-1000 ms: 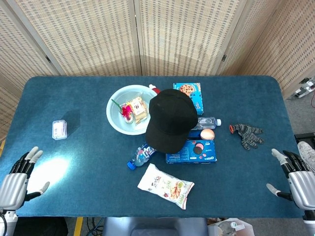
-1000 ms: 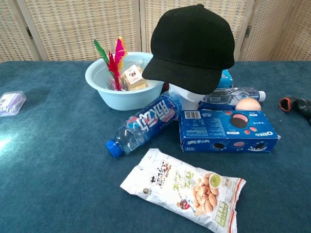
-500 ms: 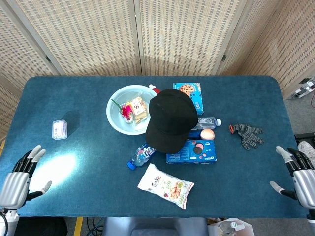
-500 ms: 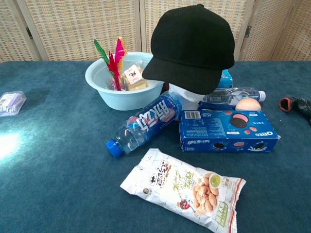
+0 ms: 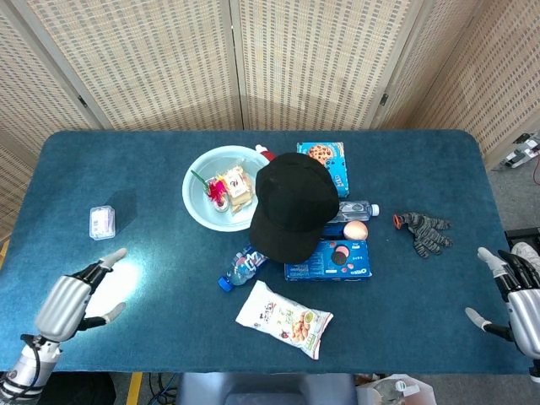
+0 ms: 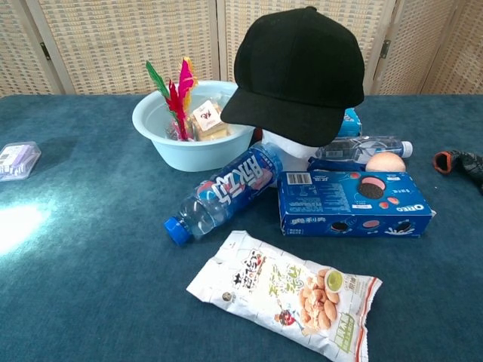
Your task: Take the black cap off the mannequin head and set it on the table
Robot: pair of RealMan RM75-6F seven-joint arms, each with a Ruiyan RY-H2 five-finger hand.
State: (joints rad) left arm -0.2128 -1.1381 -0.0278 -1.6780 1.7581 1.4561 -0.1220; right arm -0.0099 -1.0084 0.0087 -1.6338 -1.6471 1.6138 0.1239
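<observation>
Black cap: the black fabric baseball cap [image 6: 298, 72] is sitting on the white mannequin head [image 6: 290, 147], centre of the frame, brim pointing down toward the lower left. Only a sliver of the head shows under it in the chest view.
Left hand: silver robot left hand [image 5: 74, 295] is at the lower left of the head view, over the blue felt-covered table [image 5: 152, 337], fingers spread, holding nothing, well apart from the cap.
Right hand: silver robot right hand [image 5: 516, 295] sits at the lower right edge, partly cut off by the frame, fingers apart, nothing in it either.
Bowl: pale blue plastic bowl [image 6: 162, 136] just left of the cap, with snack packs and a red-and-green feather shuttlecock [image 6: 172, 94] in it.
Bottle: clear plastic Mizone drink bottle with a blue lid [image 6: 223, 194] lying on its side below the bowl.
Boxes: blue Oreo cookie box [image 6: 351, 202] right of the bottle, touching the head's base as far as I can tell.
Snack: white nut snack bag [image 6: 283, 292] lies flat at the bottom centre.
Far right: dark knit work glove [image 5: 424, 230].
</observation>
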